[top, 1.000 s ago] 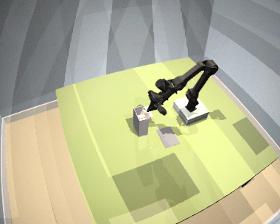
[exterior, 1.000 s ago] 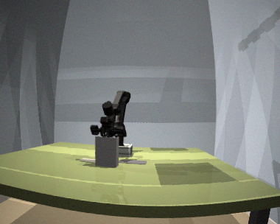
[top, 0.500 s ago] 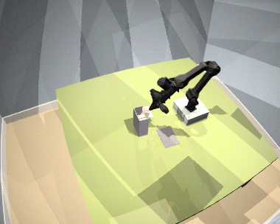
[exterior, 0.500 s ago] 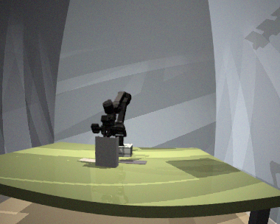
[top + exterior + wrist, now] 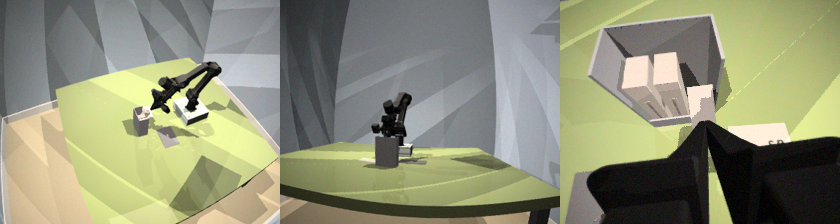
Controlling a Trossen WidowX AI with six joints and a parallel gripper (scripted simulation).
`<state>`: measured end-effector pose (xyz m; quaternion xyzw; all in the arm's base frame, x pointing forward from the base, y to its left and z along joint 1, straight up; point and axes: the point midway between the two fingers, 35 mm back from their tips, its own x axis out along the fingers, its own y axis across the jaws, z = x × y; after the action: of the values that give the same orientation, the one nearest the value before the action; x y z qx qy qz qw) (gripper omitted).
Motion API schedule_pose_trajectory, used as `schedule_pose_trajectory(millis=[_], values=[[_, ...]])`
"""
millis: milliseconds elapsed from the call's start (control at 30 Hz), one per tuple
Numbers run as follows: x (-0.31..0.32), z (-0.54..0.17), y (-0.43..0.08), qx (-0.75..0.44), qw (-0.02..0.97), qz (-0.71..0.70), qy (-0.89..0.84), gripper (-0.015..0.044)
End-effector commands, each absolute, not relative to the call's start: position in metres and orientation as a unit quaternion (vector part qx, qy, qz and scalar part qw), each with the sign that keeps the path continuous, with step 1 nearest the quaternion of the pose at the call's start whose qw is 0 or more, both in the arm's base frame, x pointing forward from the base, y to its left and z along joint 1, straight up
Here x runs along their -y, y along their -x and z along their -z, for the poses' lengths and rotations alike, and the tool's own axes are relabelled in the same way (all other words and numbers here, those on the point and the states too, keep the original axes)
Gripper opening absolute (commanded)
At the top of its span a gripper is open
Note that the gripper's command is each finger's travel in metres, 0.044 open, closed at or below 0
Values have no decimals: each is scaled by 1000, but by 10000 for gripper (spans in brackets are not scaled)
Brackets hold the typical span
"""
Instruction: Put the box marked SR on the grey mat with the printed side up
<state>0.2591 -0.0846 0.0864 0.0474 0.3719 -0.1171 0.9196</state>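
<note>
Top: one arm point(image 5: 211, 68) point(image 5: 403, 105), one bin point(image 5: 141, 125) point(image 5: 387, 152) point(image 5: 620, 42) nearer the worktop's point(image 5: 110, 162) point(image 5: 427, 191) point(image 5: 800, 65) left edge than its right, one grey mat point(image 5: 170, 141) point(image 5: 417, 162) point(image 5: 579, 197).

Exterior: bin well back from near edge, gripper point(image 5: 152, 108) point(image 5: 387, 133) point(image 5: 704, 125) above.

Wrist: three boxes, two point(image 5: 636, 72) point(image 5: 666, 67) inside, third point(image 5: 702, 97) at bin's corner; one pale slab point(image 5: 367, 160) point(image 5: 752, 133), partly hidden, apparently lettered SR; fingers closed together, holding nothing, contact with third box unclear.

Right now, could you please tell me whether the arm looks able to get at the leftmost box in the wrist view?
Probably yes: the bin is open above that box. The jaws are shut, though, and its close neighbour may leave little finger room.
</note>
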Motion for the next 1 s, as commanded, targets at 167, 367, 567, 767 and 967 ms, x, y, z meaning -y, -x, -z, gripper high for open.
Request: schedule_pose_trajectory(millis=[167,367,567,767,967], values=[[85,-87,-260,-374,920,113,-38,53],[85,-90,-261,-394,915,79,39,210],[86,-92,-263,-412,903,40,118,237],[86,-95,-264,-426,884,0,194,237],[86,-98,-265,-435,858,-43,269,237]])
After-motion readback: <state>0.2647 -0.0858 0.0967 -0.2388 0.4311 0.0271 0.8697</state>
